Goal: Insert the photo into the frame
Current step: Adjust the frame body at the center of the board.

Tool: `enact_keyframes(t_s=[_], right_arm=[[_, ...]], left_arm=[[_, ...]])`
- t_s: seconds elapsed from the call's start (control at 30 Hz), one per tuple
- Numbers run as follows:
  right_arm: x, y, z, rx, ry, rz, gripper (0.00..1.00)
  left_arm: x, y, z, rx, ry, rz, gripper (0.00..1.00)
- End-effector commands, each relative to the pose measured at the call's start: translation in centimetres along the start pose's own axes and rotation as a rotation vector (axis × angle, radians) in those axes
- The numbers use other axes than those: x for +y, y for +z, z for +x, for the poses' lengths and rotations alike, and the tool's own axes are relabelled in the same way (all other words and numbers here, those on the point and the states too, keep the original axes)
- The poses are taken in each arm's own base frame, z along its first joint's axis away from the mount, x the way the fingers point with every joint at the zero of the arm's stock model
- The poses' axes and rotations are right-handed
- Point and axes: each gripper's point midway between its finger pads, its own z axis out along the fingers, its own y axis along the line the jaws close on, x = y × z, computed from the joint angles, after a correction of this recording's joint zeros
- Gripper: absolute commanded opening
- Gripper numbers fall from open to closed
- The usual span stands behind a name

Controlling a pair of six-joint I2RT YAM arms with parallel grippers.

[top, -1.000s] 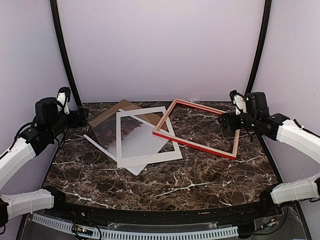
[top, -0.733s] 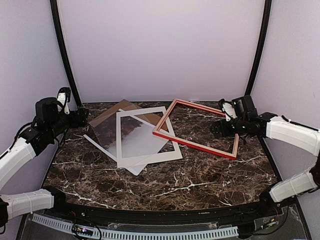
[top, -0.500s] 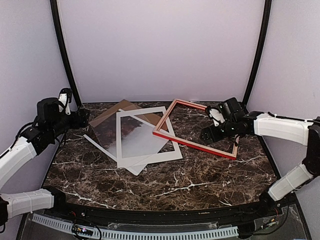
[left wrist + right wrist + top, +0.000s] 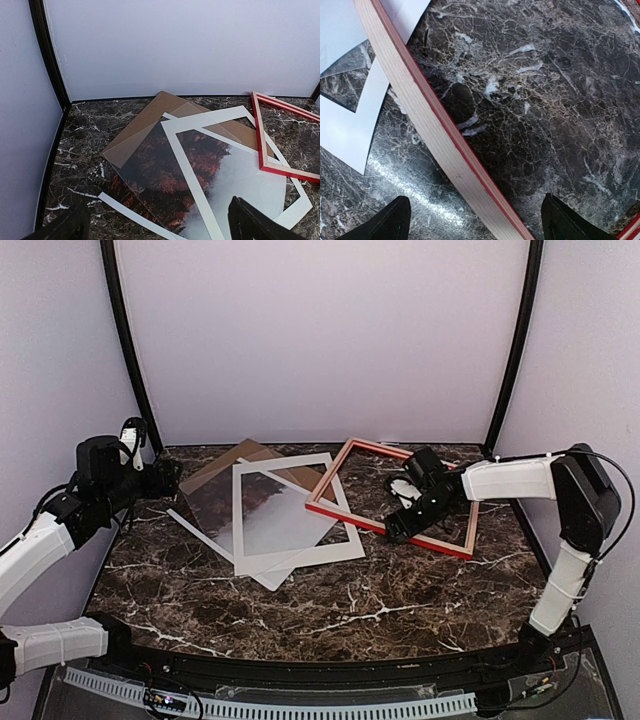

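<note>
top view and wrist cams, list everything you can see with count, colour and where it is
frame: one, red front with pale wood sides, far right of centre, left corner lying over the mat
photo: one, reddish-brown terrain under pale sky, left of centre, under the mat
mat: one, white with a cut-out window, on top of the photo
backing board: one, brown, far left, under the photo
clear sheet: seemingly one, see-through, over the board's near part
table: one, dark marble with white veins
left claw: one, black, open, above the table's left edge
right claw: one, black, open, astride the frame's near rail
</note>
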Motion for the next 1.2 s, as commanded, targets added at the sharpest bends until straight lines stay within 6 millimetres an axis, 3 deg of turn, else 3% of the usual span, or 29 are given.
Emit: enact_keyframes(t_s=[0.0,0.23,0.57,0.9,1.17], right_arm=[[0.6,0.7,0.3,0.036,-0.040,-0.018,0.88],[0.9,1.6,1.4,0.061,-0.011,-0.038,0.59],[1.1,0.9,4.5,0.078,0.081,-0.039,0.35],[1.1,-0.8,5.0,-0.009,0.319,-0.017,0.23],[2.7,1.1,4.2,-0.031,0.422,-0.017,0.22]], left_arm=[[-0.3,-0.1,-0.1,-0.001,-0.005,0.015,0.99],[-0.4,-0.2,-0.1,-0.002,-0.008,0.017,0.99],[-0.7,-0.4,-0.4,-0.011,-0.018,0.036,0.99],[-1.0,-0.9,-0.6,-0.022,-0.035,0.060,0.99],[-1.3,-1.0,-0.6,-0.018,-0.047,0.078,0.99]])
